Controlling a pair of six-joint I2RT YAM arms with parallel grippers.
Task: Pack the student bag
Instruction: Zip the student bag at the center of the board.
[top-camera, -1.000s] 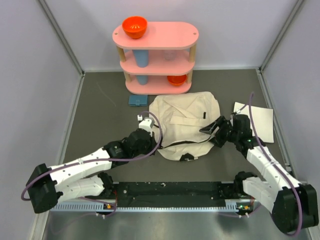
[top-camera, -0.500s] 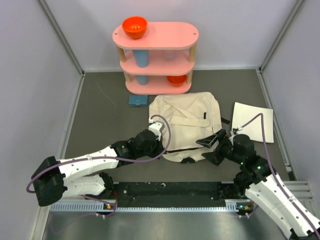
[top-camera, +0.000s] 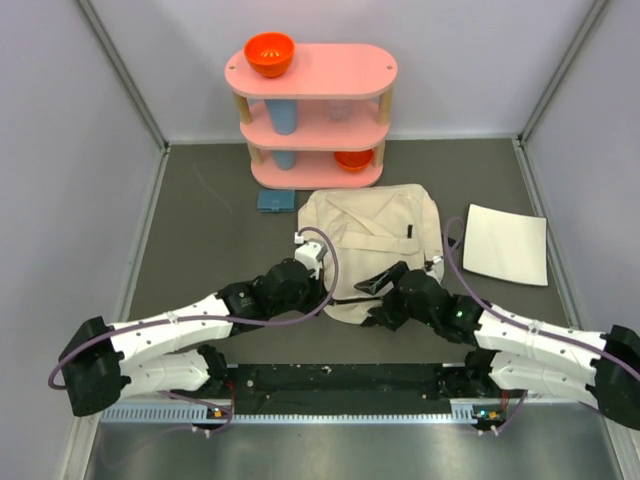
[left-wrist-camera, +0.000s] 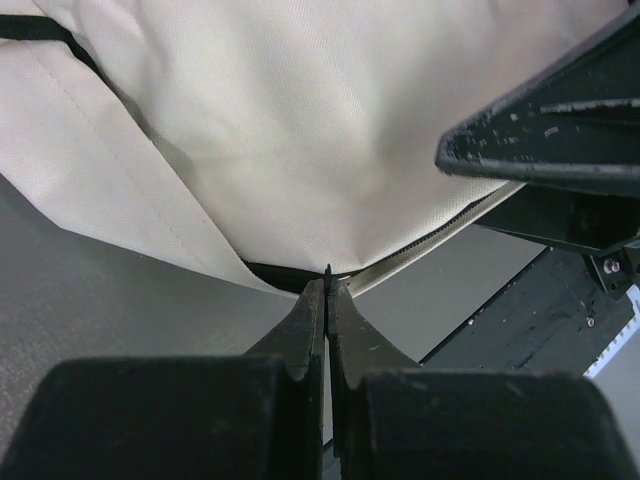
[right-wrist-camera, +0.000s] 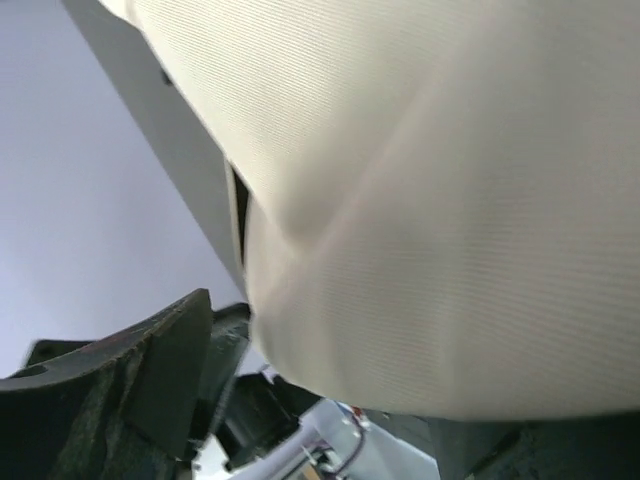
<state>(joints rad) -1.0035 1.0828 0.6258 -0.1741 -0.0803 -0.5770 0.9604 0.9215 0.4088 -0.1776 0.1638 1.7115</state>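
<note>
Right gripper (top-camera: 380, 300) swung left to student bag (top-camera: 370, 225) front, jaws apart | left gripper (left-wrist-camera: 327, 275) closed at its zipper edge

Left tool (left-wrist-camera: 327, 285) is pinched closed; right tool (top-camera: 372, 303) is spread wide.

We see a cream student bag (top-camera: 370, 240) in plain, finely woven canvas, trimmed with a thin black zipper line and small black strap ends. The table (top-camera: 200, 230) is dark grey and the walls (top-camera: 60, 150) are pale lilac-grey. The shelf (top-camera: 312, 110) is pink with light wooden posts. It carries an orange bowl (top-camera: 270, 53), a second orange bowl (top-camera: 353, 159) and a light blue cup (top-camera: 283, 118). The small flat pad (top-camera: 275, 201) is blue, and the sheet (top-camera: 507, 244) is plain white. The left arm (top-camera: 170, 335) and right arm (top-camera: 530, 345) are white with black joints and purple cables (top-camera: 325, 265). The left gripper (left-wrist-camera: 327, 290) and right gripper (top-camera: 365, 303) are black.
</note>
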